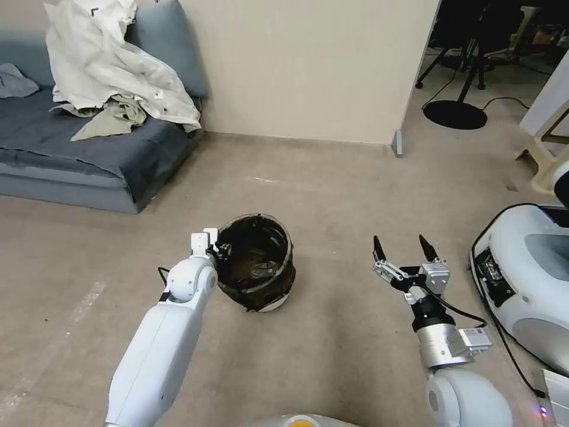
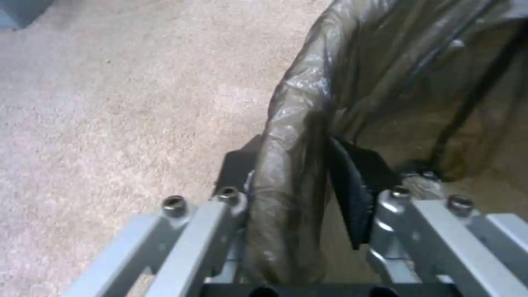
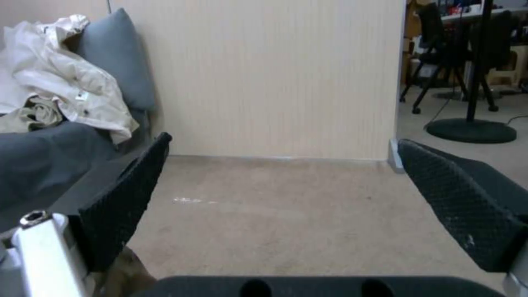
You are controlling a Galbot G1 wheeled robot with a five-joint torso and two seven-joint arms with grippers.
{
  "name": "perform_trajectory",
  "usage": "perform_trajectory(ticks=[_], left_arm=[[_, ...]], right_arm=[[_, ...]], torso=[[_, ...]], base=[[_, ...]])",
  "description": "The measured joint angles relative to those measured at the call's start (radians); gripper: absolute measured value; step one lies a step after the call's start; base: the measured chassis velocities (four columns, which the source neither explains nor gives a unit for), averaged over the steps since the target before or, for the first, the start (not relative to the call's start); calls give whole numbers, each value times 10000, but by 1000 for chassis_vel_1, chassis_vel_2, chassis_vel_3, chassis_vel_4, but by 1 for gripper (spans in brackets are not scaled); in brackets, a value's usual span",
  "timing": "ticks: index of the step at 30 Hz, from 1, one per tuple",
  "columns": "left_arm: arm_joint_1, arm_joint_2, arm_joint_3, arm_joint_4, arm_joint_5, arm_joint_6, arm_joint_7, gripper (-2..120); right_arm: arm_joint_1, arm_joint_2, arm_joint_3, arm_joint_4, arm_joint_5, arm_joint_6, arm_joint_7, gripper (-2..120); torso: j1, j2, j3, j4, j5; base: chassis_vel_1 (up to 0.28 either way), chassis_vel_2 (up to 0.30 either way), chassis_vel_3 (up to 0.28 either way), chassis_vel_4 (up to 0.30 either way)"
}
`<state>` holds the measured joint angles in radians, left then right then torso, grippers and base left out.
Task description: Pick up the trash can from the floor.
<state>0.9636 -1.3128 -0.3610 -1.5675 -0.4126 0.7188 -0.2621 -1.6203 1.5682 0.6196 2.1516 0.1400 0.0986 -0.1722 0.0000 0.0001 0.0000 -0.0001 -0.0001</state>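
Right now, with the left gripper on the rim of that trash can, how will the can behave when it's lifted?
The trash can looks empty, so probably light. The left gripper pinches one side of the rim, so it will likely hang tilted. The bag film between the fingers may slip.

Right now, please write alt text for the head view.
The left hand grips the left rim of the small round white plastic trash can with a dark bag liner, on the beige carpet floor. The right hand hovers open nearby.

Left claw (image 1: pixel 214 244) tips hidden behind trash can (image 1: pixel 256 264) rim; sofa (image 1: pixel 89 148) cut off.
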Motion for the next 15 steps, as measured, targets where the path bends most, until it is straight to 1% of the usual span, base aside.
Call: perform_trajectory(ticks=[1,3,5,7,8,15], left_arm=[[17,24,-24,-17,-44,-31,-1,21],[24,37,-49,-30,-86,-55,0,19],[33,55,-103,-62,-172,-86,-5,13],[40,65,-132,-79,-213,-109,-17,11],[49,78,-144,-93,-257,-129,-20,8],[195,171,-267,-256,-474,-193,-79,7]], right_arm=[[1,-7,-4,0,-3,-2,0,100],[3,-14,-7,0,-3,-4,0,100],[5,-29,-9,3,-4,-15,0,100],[5,-36,-9,6,-4,-18,-1,100],[5,-45,-9,8,-4,-20,-1,100],[-10,-50,-21,41,-4,-23,-11,100]], torso=[[1,0,0,0,0],[0,0,0,0,-1],[0,0,0,-1,-2],[0,0,0,-2,-3],[1,0,0,-2,-3],[1,-1,2,-3,-5]], base=[[0,0,0,0],[0,0,0,0],[0,0,0,0],[0,0,0,0],[0,0,0,0],[0,0,0,0]])
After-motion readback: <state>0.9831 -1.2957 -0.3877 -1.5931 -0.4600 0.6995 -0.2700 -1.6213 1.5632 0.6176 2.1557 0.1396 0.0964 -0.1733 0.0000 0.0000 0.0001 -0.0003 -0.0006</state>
